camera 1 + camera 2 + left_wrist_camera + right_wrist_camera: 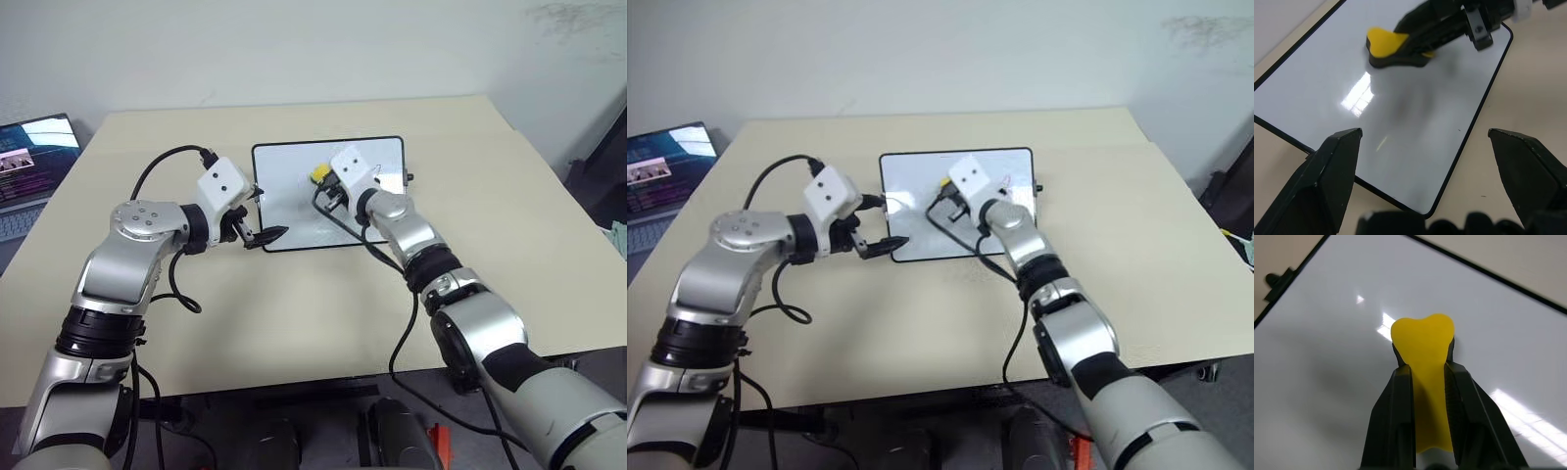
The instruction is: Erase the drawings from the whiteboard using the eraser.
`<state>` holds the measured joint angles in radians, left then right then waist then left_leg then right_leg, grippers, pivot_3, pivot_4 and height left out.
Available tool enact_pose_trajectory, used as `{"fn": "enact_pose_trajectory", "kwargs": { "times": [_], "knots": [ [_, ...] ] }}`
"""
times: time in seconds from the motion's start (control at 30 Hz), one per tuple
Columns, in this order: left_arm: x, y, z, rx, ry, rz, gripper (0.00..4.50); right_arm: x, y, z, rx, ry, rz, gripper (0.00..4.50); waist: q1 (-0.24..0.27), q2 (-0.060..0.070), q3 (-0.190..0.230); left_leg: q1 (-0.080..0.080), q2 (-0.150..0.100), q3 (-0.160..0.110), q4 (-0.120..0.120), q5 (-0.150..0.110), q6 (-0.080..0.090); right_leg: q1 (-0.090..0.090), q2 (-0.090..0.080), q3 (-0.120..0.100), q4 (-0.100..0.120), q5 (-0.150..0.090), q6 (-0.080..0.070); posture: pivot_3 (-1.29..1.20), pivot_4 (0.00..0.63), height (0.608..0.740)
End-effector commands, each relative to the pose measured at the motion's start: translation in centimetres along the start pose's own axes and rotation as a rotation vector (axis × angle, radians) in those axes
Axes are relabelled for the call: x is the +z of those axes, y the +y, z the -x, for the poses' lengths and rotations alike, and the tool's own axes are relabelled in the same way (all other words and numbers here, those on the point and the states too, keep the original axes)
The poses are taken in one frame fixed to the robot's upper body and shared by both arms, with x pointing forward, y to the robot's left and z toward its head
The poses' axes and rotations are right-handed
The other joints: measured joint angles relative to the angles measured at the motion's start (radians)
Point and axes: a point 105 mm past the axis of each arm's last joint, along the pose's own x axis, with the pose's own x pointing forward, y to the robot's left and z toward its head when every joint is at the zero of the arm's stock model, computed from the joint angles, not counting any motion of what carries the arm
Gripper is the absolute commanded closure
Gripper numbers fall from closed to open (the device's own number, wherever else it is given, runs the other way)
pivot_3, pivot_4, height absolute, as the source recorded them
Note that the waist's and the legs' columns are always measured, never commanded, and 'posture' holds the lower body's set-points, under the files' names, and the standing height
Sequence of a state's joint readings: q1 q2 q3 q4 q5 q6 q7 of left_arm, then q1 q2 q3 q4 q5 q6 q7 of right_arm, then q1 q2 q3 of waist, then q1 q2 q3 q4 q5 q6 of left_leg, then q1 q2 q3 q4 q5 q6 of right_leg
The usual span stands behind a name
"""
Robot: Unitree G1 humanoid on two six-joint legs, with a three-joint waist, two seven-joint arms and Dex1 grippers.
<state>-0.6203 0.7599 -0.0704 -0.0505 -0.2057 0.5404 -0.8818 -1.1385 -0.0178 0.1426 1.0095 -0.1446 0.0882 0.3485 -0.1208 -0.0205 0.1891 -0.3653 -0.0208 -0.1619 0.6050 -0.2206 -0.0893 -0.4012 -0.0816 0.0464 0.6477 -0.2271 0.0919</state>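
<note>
Eraser [1422, 345] pinched in right end effector [1425, 377], pressed on whiteboard [294, 211] mid-desk. Faint drawings [1007, 188] lie just beside it toward the board's right edge. Left end effector [1425, 147] spread, straddling near-left corner.

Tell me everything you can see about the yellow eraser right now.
The eraser is a small, bright yellow block that looks soft, its free end bulging into two rounded lobes where it is squeezed. The right gripper is shut on it, one black finger on each side. Its dark underside is against the whiteboard, or just above it, toward the far side of the glossy white surface. Nothing else touches it.
</note>
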Motion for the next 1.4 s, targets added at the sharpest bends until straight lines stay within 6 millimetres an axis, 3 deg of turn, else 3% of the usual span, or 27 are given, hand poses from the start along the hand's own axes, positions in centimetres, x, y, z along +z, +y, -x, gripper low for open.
{"fn": "enact_pose_trajectory", "kwargs": {
  "times": [0.03,0.1,0.23,0.43,0.8,1.0,1.1,1.2,1.4],
  "knots": [
    [1.3,0.7,0.7,0.035,-0.042,-0.033,0.0,-3.9,0.2,0.4,-0.004,0.145,-0.026,4.01,0.003,0.0,0.0,0.001,0.0,0.0,0.0,0.0,0.0,0.001,0.0,0.0,0.0,0.0,0.0,0.0,0.15,0.74],
    [1.3,0.7,0.7,0.035,-0.041,-0.034,0.0,-3.6,-1.3,0.7,-0.061,0.137,-0.015,4.01,0.006,0.0,0.0,0.002,0.0,0.0,0.001,0.0,0.001,0.003,0.0,0.0,0.0,-0.001,-0.002,0.0,0.15,0.74],
    [1.4,0.7,0.6,0.036,-0.043,-0.038,0.0,-2.8,-6.3,1.9,-0.262,0.125,0.01,4.01,0.013,0.0,0.0,0.002,0.0,-0.001,0.002,0.001,0.001,0.005,0.0,0.0,-0.001,-0.002,-0.003,0.0,0.15,0.74],
    [1.6,0.8,0.5,0.035,-0.051,-0.038,0.0,-2.4,-8.3,2.5,-0.33,0.129,0.045,4.01,0.037,-0.001,0.0,0.002,-0.001,-0.002,0.003,0.002,0.002,0.008,0.0,0.0,-0.003,-0.004,-0.006,0.0,0.15,0.74],
    [1.8,0.8,0.4,0.03,-0.055,-0.042,0.0,-2.8,-6.0,1.7,-0.243,0.142,0.071,4.02,0.033,-0.001,0.0,0.002,-0.001,-0.002,0.003,0.002,0.002,0.008,0.0,-0.001,-0.003,-0.004,-0.006,0.0,0.15,0.74],
    [1.6,0.8,0.6,0.033,-0.05,-0.042,0.0,-5.6,-1.7,1.6,0.028,0.238,0.087,4.02,0.023,-0.001,-0.001,0.003,0.0,-0.001,0.003,0.002,0.002,0.008,0.0,-0.001,-0.003,-0.004,-0.006,0.0,0.15,0.74],
    [1.7,0.7,0.6,0.032,-0.053,-0.044,0.0,-6.3,-1.0,1.7,0.052,0.249,0.078,4.02,0.012,-0.001,-0.001,0.004,0.0,-0.001,0.002,0.002,0.002,0.008,0.0,-0.001,-0.002,-0.004,-0.006,0.0,0.15,0.74],
    [1.8,0.7,0.5,0.03,-0.056,-0.045,0.0,-6.4,-1.2,1.8,0.029,0.25,0.076,4.03,0.007,-0.001,-0.001,0.004,0.0,-0.001,0.002,0.002,0.002,0.008,0.0,-0.001,-0.002,-0.004,-0.006,0.0,0.15,0.74],
    [1.8,0.8,0.5,0.033,-0.054,-0.046,0.0,-5.3,-4.4,2.2,-0.097,0.229,0.113,4.03,0.009,-0.001,-0.001,0.004,0.0,-0.001,0.002,0.002,0.002,0.009,0.0,-0.001,-0.003,-0.004,-0.007,0.0,0.15,0.74]
  ]
}}
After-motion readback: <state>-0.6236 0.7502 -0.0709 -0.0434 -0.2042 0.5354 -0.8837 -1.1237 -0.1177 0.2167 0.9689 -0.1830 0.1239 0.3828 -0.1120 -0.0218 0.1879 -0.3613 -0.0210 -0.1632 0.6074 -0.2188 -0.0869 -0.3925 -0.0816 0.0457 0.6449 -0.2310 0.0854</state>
